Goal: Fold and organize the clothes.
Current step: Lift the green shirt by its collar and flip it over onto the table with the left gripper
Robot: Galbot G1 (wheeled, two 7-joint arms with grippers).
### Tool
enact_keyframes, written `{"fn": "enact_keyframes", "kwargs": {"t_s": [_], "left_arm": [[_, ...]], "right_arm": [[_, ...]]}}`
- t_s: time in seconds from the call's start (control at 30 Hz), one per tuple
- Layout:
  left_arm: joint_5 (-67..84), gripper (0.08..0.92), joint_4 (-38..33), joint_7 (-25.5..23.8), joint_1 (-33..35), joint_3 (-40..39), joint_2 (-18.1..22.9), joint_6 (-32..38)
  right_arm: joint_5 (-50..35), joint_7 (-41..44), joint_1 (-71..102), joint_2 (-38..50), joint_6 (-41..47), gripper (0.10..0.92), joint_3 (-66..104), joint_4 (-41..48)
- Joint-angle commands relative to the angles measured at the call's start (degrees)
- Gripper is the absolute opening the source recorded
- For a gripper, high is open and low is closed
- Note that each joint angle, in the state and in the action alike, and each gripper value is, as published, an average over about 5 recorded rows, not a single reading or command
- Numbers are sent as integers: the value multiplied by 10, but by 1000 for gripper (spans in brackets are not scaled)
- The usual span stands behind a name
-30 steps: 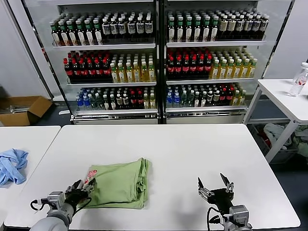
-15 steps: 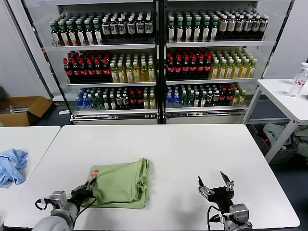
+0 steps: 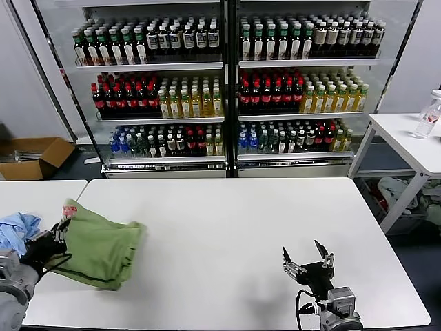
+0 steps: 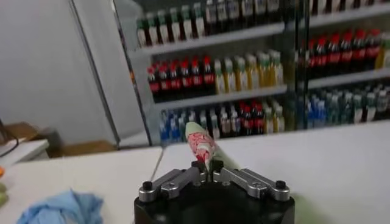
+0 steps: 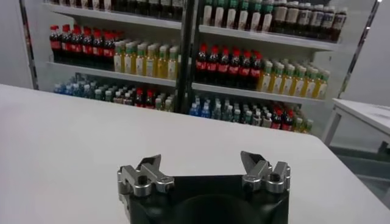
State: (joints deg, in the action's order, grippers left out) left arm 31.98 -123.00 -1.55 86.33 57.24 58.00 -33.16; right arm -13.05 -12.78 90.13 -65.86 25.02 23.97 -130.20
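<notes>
The left gripper (image 3: 56, 234) is closed tight on the edge of the green shirt (image 3: 100, 249), its two fingers (image 4: 198, 167) meeting around a pinch of cloth that carries the red-and-white print (the wrist view shows that printed corner sticking up just past the fingertips). It sits at the far left edge of the white table (image 3: 227, 227), over the gap beside the neighbouring side table (image 3: 34, 196).

The shirt hangs from that grip as a folded bundle, raised at the held corner and sagging down and to the right, with its lower part resting on or just above the table top near the left edge; I cannot tell which. Just beyond the gripper lies a crumpled light blue cloth (image 3: 15, 229) on the side table, close to the gripper but apart from the shirt.

The right gripper (image 3: 308, 261) hovers low over the near right part of the table with its jaws spread wide and nothing between them; its fingers (image 5: 149, 170) point toward the drinks cooler (image 3: 227, 89) behind the table.
</notes>
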Motion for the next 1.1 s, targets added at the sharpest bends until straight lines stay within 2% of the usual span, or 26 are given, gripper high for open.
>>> {"fn": "enact_keyframes", "kwargs": {"t_s": [0.03,0.13,0.2,0.37,0.57,0.63,0.73,0.87,0.97,1.1], "left_arm": [[-34,106,-97,19,14,-384,140,0],[-75,106,-70,19,-20,-477,186,1],[-72,106,-59,22,-50,-497,202,1],[-48,106,-18,42,-100,-510,225,18],[21,106,37,142,-157,-500,278,66],[33,118,49,154,-175,-487,280,88],[28,180,40,135,-177,-449,243,96],[-73,292,10,57,-119,-368,140,105],[-128,379,11,22,-67,-278,70,127],[-140,474,38,7,-36,-162,25,147]], "right_arm": [[8,1,-3,-1,-2,822,0,7],[14,3,2,-3,-3,823,0,9],[16,4,5,-3,-3,823,1,9],[19,5,9,-4,-5,823,3,8],[19,8,-6,1,-1,823,-1,11],[16,13,-19,5,1,823,-4,13],[-11,34,-63,9,-2,822,-20,25],[-76,27,-169,-13,11,823,-106,66],[-123,5,-230,-35,35,823,-181,103],[-156,-12,-282,-66,58,822,-244,170]]}}
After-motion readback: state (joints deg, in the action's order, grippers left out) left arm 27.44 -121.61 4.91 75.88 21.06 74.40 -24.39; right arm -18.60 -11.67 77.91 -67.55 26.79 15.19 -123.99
